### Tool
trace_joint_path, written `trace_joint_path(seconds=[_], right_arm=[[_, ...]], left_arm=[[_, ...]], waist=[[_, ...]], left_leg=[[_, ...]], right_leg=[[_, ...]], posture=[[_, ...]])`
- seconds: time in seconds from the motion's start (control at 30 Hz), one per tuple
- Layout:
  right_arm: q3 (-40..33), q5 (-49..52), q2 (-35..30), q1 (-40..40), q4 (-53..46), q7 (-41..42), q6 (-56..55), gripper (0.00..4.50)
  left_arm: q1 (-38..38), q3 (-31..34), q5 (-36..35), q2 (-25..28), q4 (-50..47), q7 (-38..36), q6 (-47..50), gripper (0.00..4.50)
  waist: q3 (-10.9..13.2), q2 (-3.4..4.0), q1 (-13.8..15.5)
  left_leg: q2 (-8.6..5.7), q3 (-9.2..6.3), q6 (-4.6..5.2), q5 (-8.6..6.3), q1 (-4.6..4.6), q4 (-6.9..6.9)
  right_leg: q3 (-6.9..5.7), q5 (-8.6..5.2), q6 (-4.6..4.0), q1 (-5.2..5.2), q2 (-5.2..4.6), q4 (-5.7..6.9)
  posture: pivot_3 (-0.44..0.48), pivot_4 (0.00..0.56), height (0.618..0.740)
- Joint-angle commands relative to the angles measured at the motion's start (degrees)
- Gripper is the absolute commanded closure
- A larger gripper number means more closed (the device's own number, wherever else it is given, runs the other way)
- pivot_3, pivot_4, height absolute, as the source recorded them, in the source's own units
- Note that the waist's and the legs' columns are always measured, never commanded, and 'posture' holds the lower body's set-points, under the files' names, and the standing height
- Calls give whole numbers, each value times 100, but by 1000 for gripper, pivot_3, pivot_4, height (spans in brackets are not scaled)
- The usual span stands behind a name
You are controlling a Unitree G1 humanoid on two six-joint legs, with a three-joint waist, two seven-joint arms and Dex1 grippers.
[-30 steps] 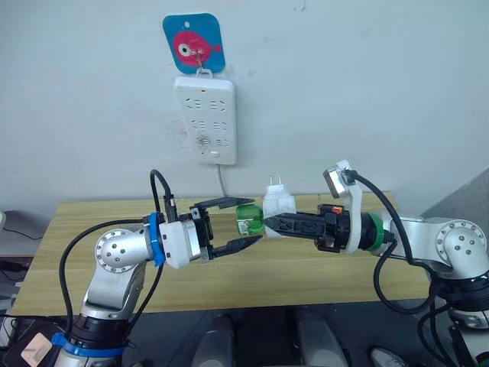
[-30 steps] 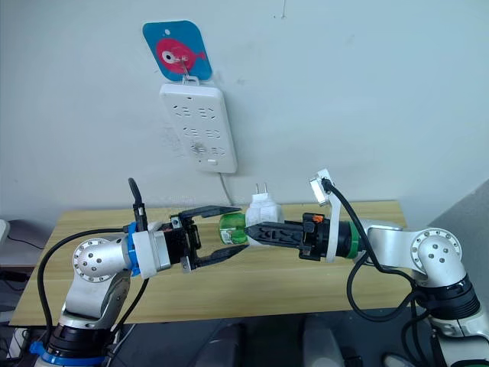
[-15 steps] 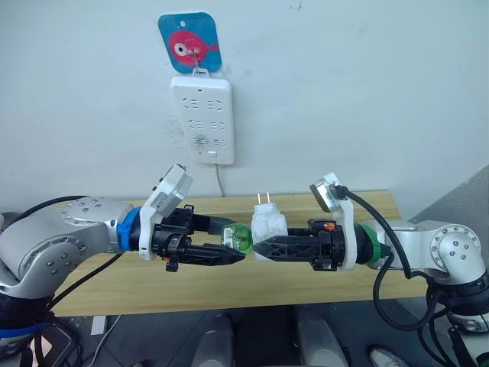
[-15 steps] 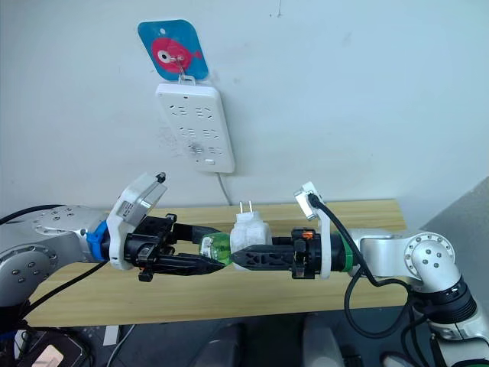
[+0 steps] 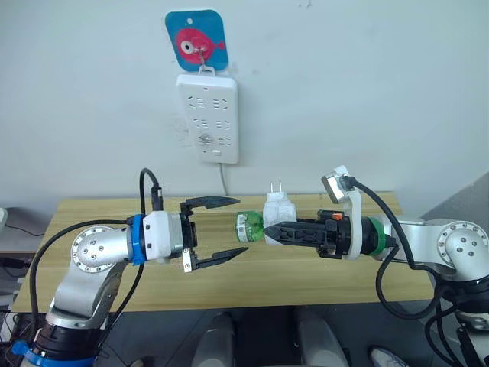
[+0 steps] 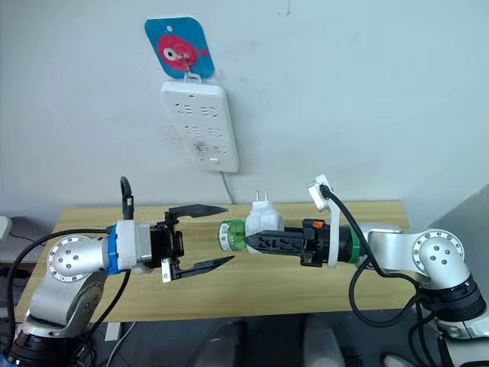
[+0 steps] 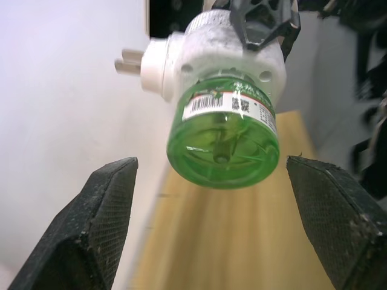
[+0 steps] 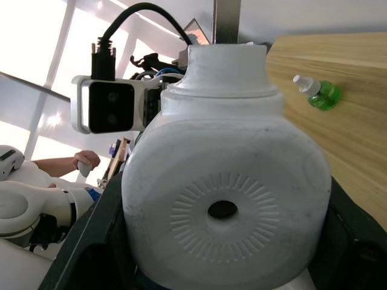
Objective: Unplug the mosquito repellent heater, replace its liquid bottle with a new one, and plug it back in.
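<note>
At frame centre, our right gripper is pinching the mosquito repellent heater, unplugged and held above the table, prongs up, its green bottle pointing toward our left gripper. Half a second ago our left fingers were clamped on that bottle; now they have let go and stand spread, just clear of it. The bottle remains attached, so we judge another twist is needed.

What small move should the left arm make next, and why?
Probably ease the left gripper forward and close on the green liquid bottle. The right gripper holds the mosquito repellent heater off the table with the bottle's base facing the left gripper, which is wide open just short of it. A spare green bottle lies on the table.
</note>
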Motion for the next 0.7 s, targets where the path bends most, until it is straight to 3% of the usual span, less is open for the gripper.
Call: trace_joint_path(seconds=[0.03,0.13,0.3,0.43,0.47,0.57,0.63,0.7], right_arm=[[-99,144,75,-89,-148,2,-76,1466],[-99,144,111,-117,-125,-21,-64,1466],[-114,144,137,-123,-112,-3,-41,1466],[-116,144,80,-86,-109,2,-15,1466],[-112,144,51,-75,-105,10,3,1466],[-83,144,-1,-70,-87,51,52,1466],[-65,144,-19,-80,-81,82,72,1466],[-51,144,-41,-87,-75,116,94,1466]], left_arm=[[26,-26,156,-112,9,18,-383,380],[-14,-199,189,-248,-40,78,-420,762],[-53,-309,98,-294,-227,124,-255,2194],[-156,-284,-281,-32,-552,92,421,2259],[-255,-300,-681,200,-717,298,1344,2259],[-917,-235,-3141,1068,-758,1206,4693,2259],[-1440,-129,-4310,1429,-434,1239,5814,2259],[-1821,-50,-4748,1651,-119,1056,6429,2259]], waist=[[0,0,7],[0,0,4],[0,0,-7],[0,0,-12],[0,-1,-12],[2,-3,-14],[2,-4,-42],[3,-5,-92]], left_leg=[[0,0,0,0,-1,1],[0,-1,0,0,-1,1],[1,-2,1,0,1,2],[1,-4,1,0,1,2],[1,-3,1,0,1,2],[0,-17,2,1,-3,8],[0,-19,3,2,-2,9],[0,-15,3,2,2,10]], right_leg=[[0,0,1,0,0,0],[-2,0,1,-1,0,2],[-4,0,1,-1,1,6],[-5,0,2,0,1,7],[-4,0,2,0,1,8],[-14,-3,7,0,1,15],[-16,-16,31,0,2,19],[-16,-17,33,2,2,20]], posture=[[-37,226,740],[-38,224,740],[-38,226,740],[-29,225,740],[-29,225,740],[-14,223,740],[-12,223,740],[-10,224,740]])
